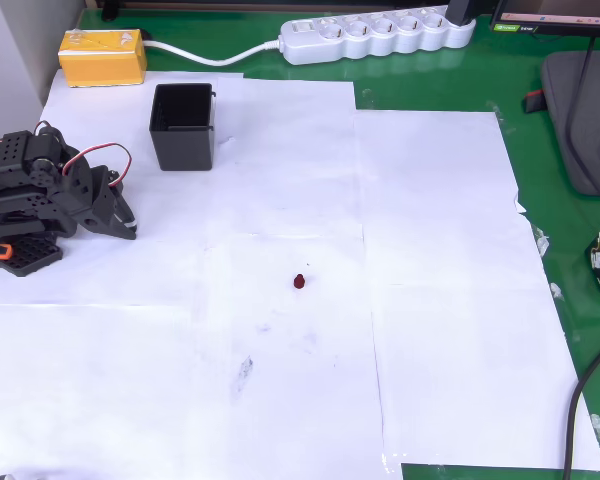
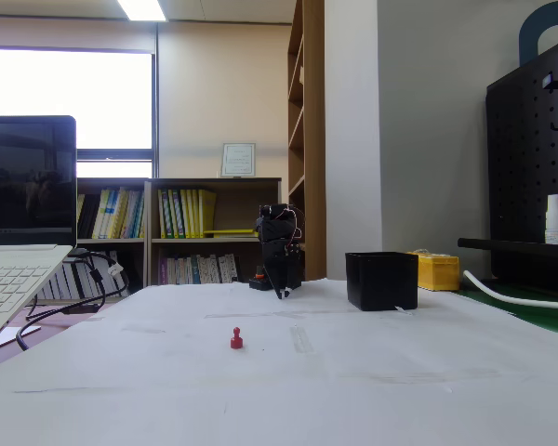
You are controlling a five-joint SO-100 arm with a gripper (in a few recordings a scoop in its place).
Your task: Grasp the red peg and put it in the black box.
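The tiny dark red peg point(image 1: 299, 281) stands upright on the white paper near the middle of the table; in the fixed view the red peg point(image 2: 236, 338) sits in the foreground. The black box point(image 1: 183, 125) is upright with its open top, far left of centre in the overhead view; in the fixed view the black box point(image 2: 381, 280) is at the right. My black gripper point(image 1: 128, 228) rests folded at the left edge, well away from the peg and below the box, jaws together with nothing held. In the fixed view the gripper point(image 2: 282, 290) points down at the back.
A yellow block point(image 1: 102, 56) lies beyond the box. A white power strip point(image 1: 378, 36) and its cable run along the far edge. A laptop point(image 2: 23, 232) stands at the left in the fixed view. White paper sheets point(image 1: 430, 300) cover the green mat.
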